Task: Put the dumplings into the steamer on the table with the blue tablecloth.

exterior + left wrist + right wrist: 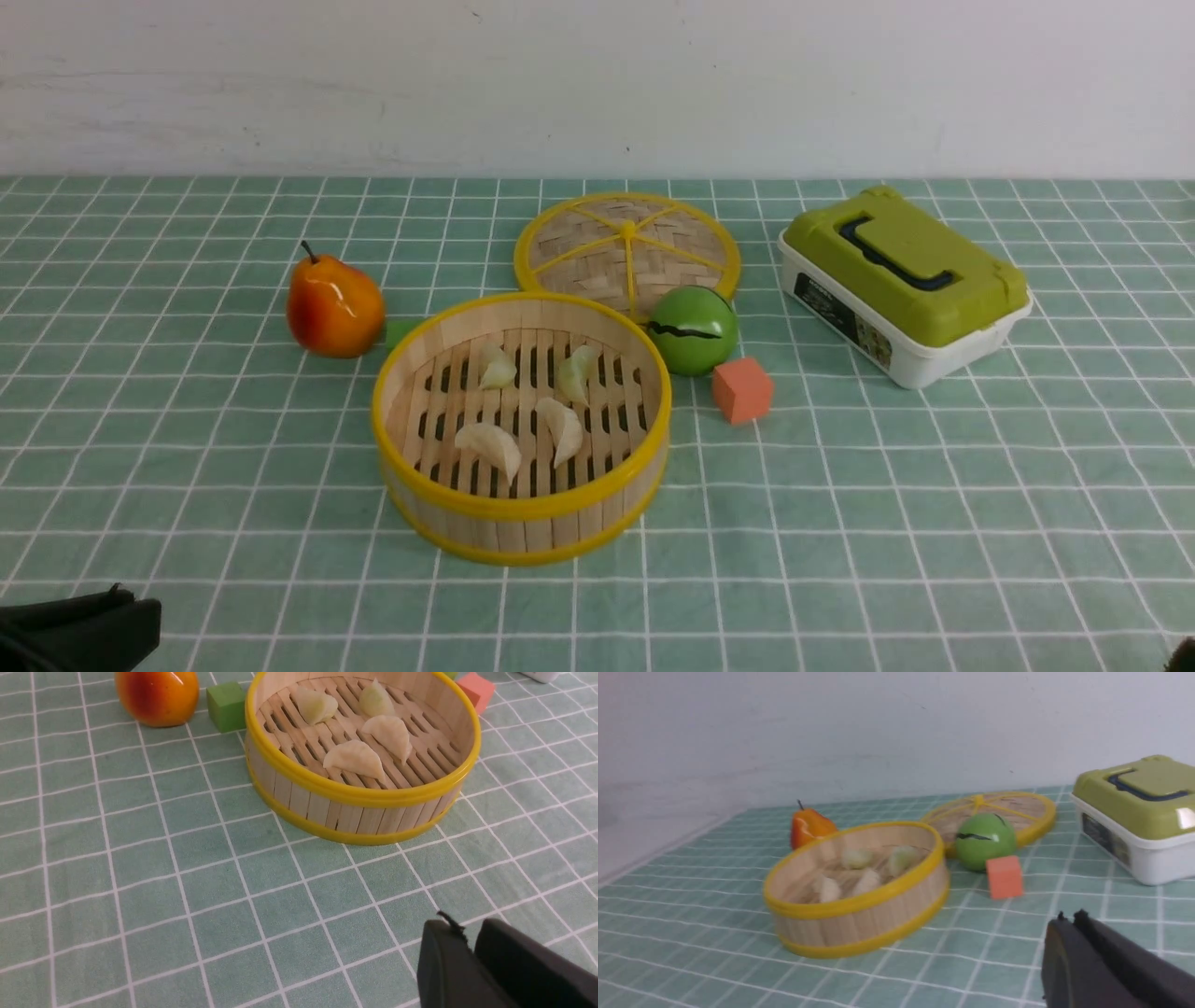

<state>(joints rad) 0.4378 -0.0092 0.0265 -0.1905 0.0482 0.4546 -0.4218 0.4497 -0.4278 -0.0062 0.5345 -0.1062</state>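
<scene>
My left jaws [468, 933]: slightly open
My right jaws [1068, 926]: together
Bench [840, 560]: blue-green, white-gridded cloth
Wall [597, 84]: pale, marked

No words, brands, numbers or signs can be read. The white lunch box [904, 285] with the olive-green lid has a dark label [843, 321] along one long side, with pale print that is too small to make out in the front view and a picture-like patch at one end; in the right wrist view the same label is too blurred to read.
</scene>
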